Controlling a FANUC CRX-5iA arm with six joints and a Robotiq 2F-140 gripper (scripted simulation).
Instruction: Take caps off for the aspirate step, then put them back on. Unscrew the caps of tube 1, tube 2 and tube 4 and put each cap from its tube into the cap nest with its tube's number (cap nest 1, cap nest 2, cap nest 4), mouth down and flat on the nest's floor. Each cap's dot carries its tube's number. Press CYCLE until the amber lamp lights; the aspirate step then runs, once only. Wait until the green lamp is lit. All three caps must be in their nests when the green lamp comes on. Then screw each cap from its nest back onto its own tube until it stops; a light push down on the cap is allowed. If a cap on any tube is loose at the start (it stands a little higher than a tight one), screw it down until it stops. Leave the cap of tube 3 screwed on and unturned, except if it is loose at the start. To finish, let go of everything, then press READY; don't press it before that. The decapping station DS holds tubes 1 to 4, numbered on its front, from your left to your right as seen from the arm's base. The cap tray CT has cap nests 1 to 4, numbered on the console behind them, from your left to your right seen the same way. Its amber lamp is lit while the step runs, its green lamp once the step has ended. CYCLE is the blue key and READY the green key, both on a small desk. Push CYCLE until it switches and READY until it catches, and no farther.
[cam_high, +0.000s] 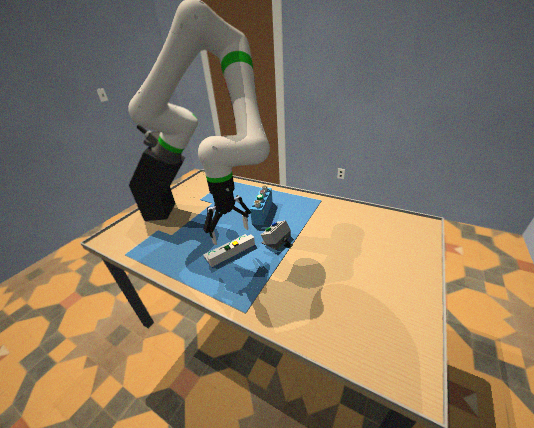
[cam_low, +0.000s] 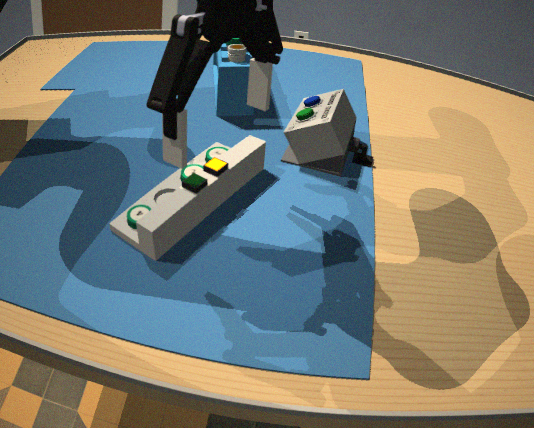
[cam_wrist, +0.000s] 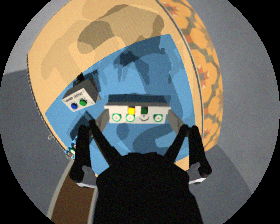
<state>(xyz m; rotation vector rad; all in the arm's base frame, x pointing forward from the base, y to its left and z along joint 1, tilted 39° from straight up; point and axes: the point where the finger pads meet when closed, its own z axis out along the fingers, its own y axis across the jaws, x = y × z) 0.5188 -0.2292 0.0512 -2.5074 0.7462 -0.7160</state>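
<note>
The cap tray (cam_low: 190, 192) lies on the blue mat. Green caps sit in three of its nests: one at the far end (cam_low: 217, 151), one beside it (cam_low: 192, 172) and one at the near end (cam_low: 137, 215). The nest between them (cam_low: 165, 195) is empty. On the console the amber lamp (cam_low: 216, 165) is lit and the green lamp (cam_low: 194, 182) is dark. The blue decapping station (cam_low: 232, 85) stands behind, with one uncapped tube (cam_low: 236, 50) showing; its other tubes are hidden by the arm. My gripper (cam_low: 217, 120) hangs wide open and empty above the tray, clear of it.
The small grey desk (cam_low: 320, 130) stands right of the tray, with the blue key (cam_low: 311, 100) and the green key (cam_low: 304, 114) on its sloped top. The arm's black base (cam_high: 152, 187) stands at the table's far corner.
</note>
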